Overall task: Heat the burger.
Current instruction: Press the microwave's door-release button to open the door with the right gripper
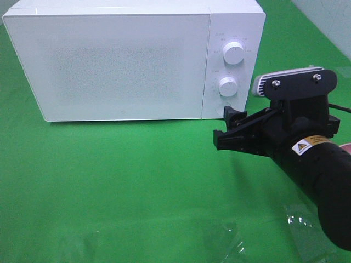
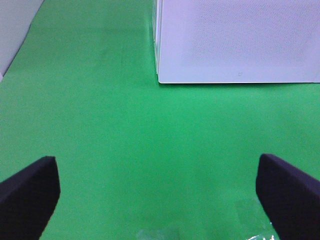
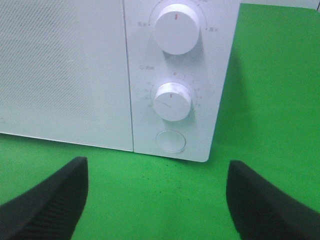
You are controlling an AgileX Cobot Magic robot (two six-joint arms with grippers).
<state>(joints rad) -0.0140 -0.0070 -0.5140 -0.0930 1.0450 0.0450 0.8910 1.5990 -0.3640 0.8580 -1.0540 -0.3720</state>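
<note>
From the high camera, a white microwave (image 1: 120, 60) stands on the green cloth (image 1: 109, 181) with its door closed, and two round knobs, the upper knob (image 1: 234, 53) above the lower knob (image 1: 227, 86), sit on its right panel. The right gripper (image 1: 225, 127) hangs just before the oven's lower right corner, jaws parted with nothing between them. A pink sliver (image 1: 346, 148) shows at the right edge behind the arm. In the left wrist view, the left gripper (image 2: 159, 200) stands wide over bare green cloth, holding nothing, well apart from the microwave's front corner. In the right wrist view, the right gripper's jaws are spread and unloaded, facing the lower knob and the round button (image 3: 171, 141) under it. The burger shows in no view, so its place cannot be told.
</note>
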